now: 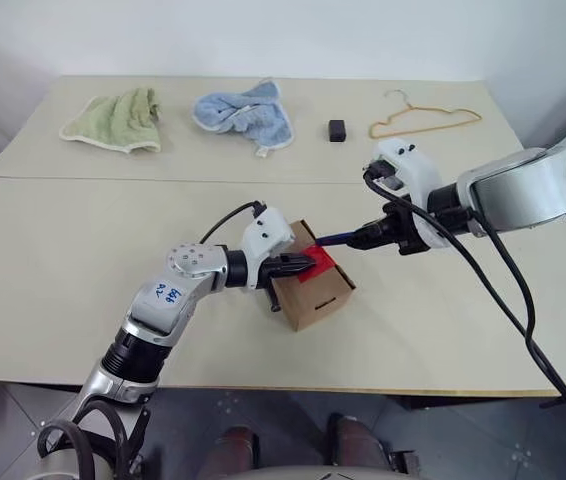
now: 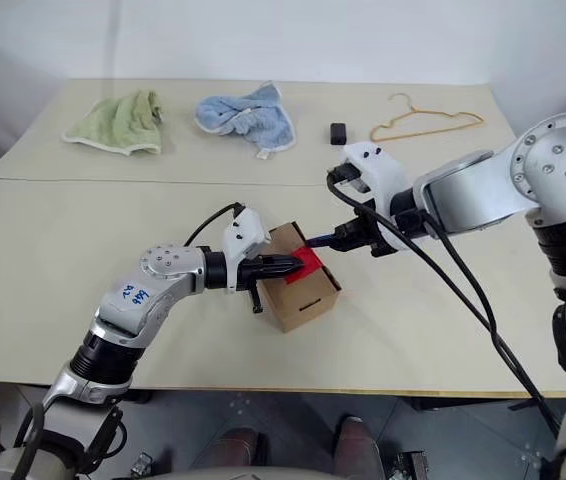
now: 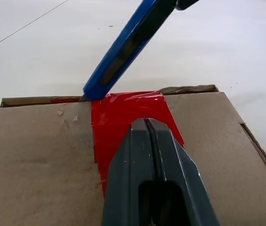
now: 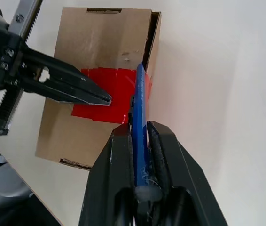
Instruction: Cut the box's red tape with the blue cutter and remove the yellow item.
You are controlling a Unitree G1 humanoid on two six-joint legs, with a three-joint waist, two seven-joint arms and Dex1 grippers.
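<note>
Left gripper (image 3: 147, 123): jaws together, tips pressed on the red tape (image 3: 119, 117) atop the box (image 1: 313, 290). Right gripper (image 4: 140, 129): jaws clamped on the blue cutter (image 4: 139, 101), its tip at the tape's far edge.

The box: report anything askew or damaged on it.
The box sits askew to the table's edges. The red tape is wrinkled and ragged where the blue cutter meets it at the seam. The cardboard looks scuffed nearby; nothing else stands out.
</note>
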